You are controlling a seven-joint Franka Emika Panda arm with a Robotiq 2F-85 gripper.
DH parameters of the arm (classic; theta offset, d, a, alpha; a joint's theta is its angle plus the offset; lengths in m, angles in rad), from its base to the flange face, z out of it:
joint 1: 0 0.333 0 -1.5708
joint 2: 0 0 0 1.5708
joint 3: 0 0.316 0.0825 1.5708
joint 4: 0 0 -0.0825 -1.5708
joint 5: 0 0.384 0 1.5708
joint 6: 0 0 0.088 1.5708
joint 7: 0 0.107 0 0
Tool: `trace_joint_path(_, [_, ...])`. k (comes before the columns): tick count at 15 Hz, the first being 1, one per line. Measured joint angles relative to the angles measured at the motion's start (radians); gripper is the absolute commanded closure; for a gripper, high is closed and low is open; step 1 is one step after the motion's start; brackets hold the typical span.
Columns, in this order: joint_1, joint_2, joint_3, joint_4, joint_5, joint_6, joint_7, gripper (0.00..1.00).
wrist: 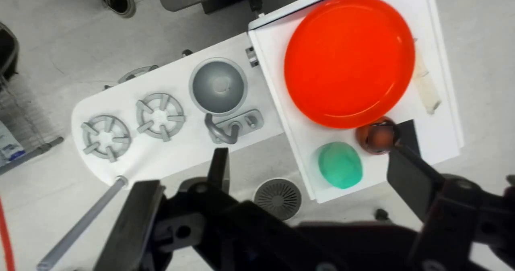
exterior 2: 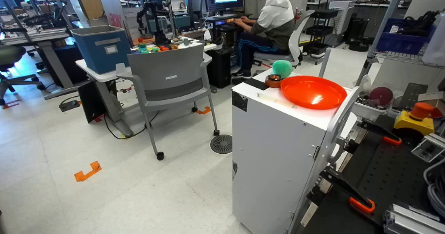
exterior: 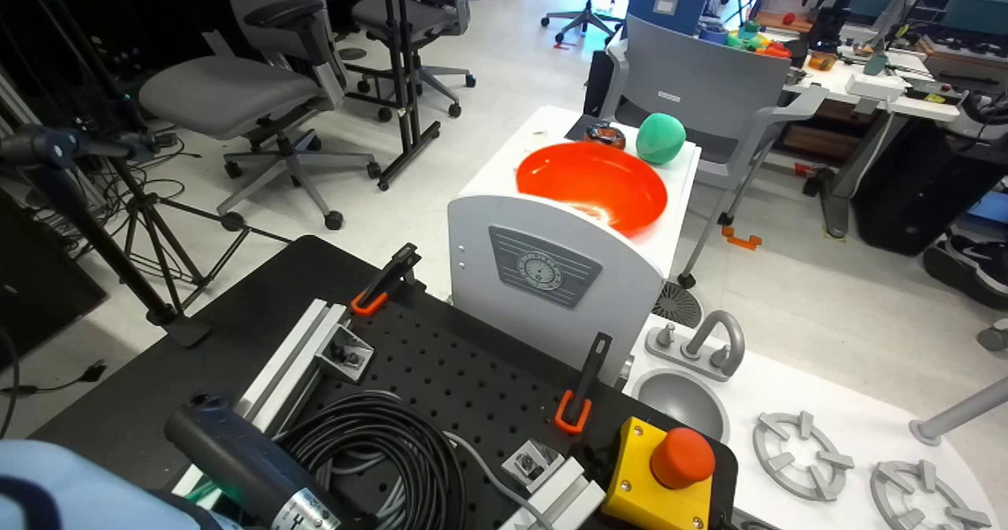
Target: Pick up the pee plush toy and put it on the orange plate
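Pee plush toy (wrist: 340, 165) well below the parted, downward-facing jaws

Space above green ball (wrist: 341, 165) free; brown object (wrist: 376, 136) just beside.

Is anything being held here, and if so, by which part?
Nothing is held: in the wrist view the jaws stand wide open, and the green plush toy rests on the white cabinet top, off the orange plate.
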Motion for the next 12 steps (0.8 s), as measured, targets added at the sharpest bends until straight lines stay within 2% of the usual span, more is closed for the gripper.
trace_joint_path(5, [-0.001, 0.000, 0.000, -0.011, 0.137, -0.001, -0.194, 0.00])
trace_joint_path(12, [-0.026, 0.001, -0.019, -0.010, 0.144, -0.001, -0.181, 0.00])
